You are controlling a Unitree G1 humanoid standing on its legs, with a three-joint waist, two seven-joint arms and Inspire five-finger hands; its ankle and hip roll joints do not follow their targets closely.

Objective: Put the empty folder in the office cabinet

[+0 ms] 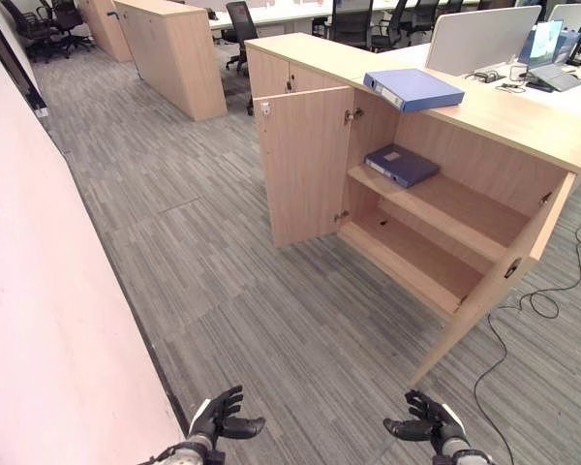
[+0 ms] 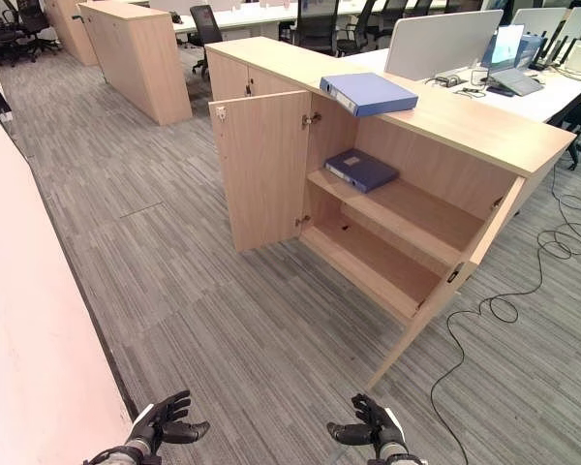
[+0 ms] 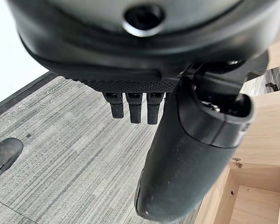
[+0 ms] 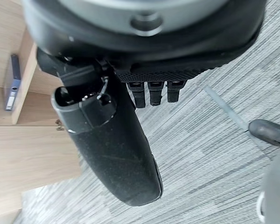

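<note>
One folder (image 1: 413,89) on the cabinet (image 1: 523,121) top; another folder (image 1: 401,165) on its shelf

Office cabinet (image 1: 305,165) in pale wood-grain finish, its doors, shelves and top all the same light beige; two folders, the one on the top (image 1: 413,89) mid blue with a white spine label, the one on the upper shelf (image 1: 401,165) darker navy with a pale label. Carpet (image 1: 174,242) grey with fine lighter and darker streaks; wall panel (image 1: 39,320) plain off-white with a black lower edge. Left hand (image 1: 220,418) and right hand (image 1: 428,424) black.
</note>
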